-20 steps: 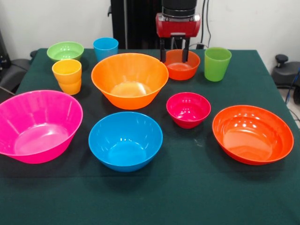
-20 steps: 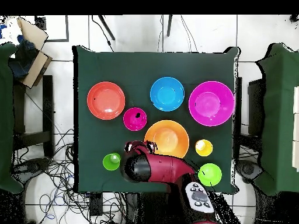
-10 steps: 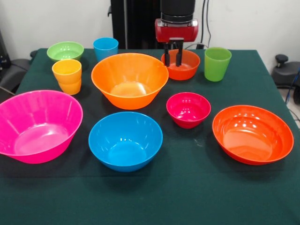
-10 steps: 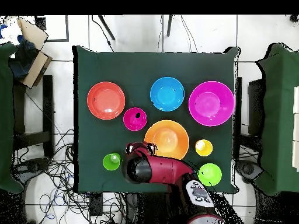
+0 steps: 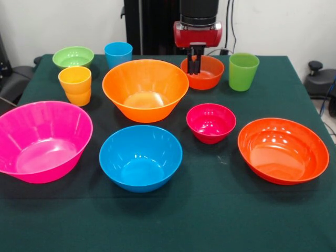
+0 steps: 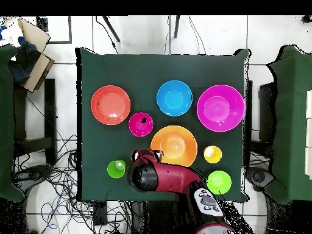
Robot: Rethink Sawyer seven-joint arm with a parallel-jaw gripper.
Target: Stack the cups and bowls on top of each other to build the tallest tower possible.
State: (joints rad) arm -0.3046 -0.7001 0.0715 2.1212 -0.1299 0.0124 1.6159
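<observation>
Nothing is stacked: every piece sits upright and apart. Up front are the big pink bowl (image 5: 43, 140), the medium blue bowl (image 5: 140, 157) and the wide red-orange bowl (image 5: 283, 149). Behind them sit the big orange bowl (image 5: 145, 89) and small magenta bowl (image 5: 211, 122). The cups and small bowls line the back.

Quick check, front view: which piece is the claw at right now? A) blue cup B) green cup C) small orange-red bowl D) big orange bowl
C: the claw is down at the near-left rim of the small orange-red bowl, its fingers drawn together there; nothing is stacked yet.
</observation>
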